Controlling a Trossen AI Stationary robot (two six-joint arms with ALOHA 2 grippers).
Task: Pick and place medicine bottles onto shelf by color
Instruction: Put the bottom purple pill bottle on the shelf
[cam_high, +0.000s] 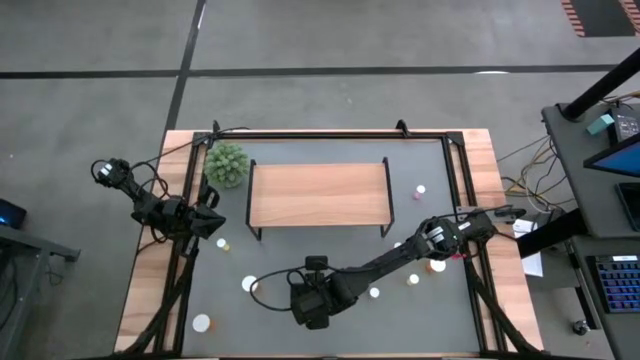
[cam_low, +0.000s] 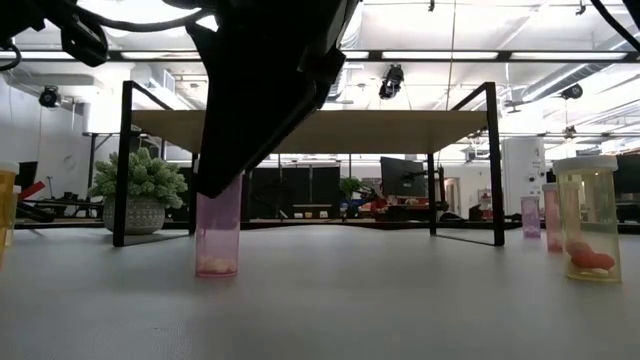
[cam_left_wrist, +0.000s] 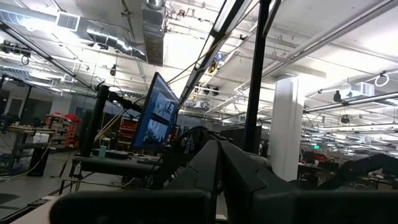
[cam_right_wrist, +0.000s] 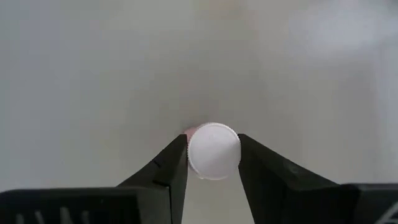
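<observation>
We see the pink bottle standing upright on the desk in the lower middle of the high view, hidden there under the right tool. In the right wrist view its white cap sits between the two dark fingers, which touch or nearly touch its sides; we judge the tool to be closing on the cap, with the bottle not yet lifted. The low view shows something pale lying at the bottom of that bottle, probably pills.

The shelf, in the upper middle of the high view, carries nothing on top, so we judge the sorting barely begun. The other bottles are scattered on the desk: a few white caps at lower left, one right of the shelf, and some near the right arm's forearm. At the right edge of the low view a yellow bottle holds orange lumps, with two more pink bottles just left of it.

The left tool waits clenched and empty at the left of the desk, below the green plant.
</observation>
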